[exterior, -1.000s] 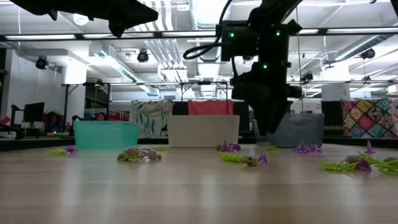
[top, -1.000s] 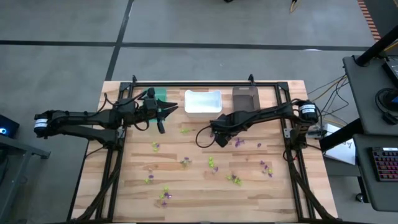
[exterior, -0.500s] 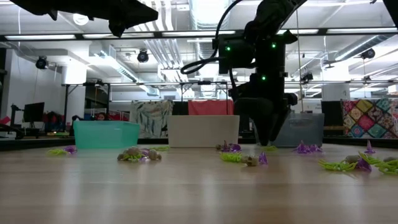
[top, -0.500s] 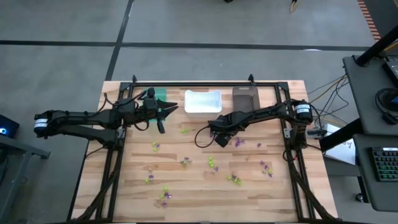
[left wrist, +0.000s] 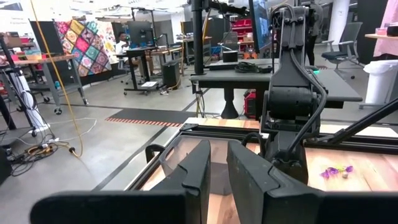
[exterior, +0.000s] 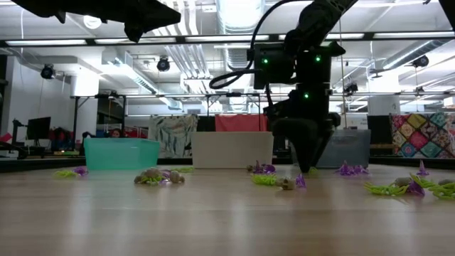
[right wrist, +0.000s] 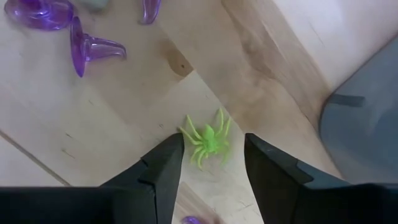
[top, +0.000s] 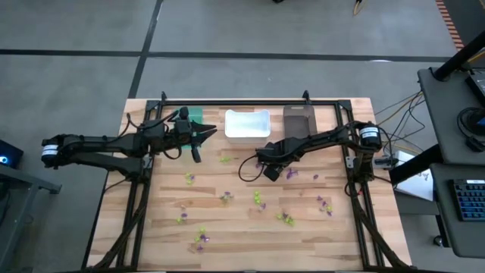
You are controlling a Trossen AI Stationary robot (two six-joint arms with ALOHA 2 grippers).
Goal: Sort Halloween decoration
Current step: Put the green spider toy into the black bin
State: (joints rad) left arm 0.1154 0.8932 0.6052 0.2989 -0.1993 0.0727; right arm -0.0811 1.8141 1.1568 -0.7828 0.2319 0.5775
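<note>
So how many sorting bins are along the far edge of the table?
3, in a row at the far edge: the teal bin under the left arm, the white bin in the middle, and the dark bin nearest the right arm. None looks hidden.

Purple trinkets (right wrist: 43,12) beyond the right gripper's fingers (right wrist: 163,171) are cut off by the frame edge, as is a grey bin (right wrist: 367,118). From above, the scattered decorations (top: 258,199) are too small to identify individually.
</note>
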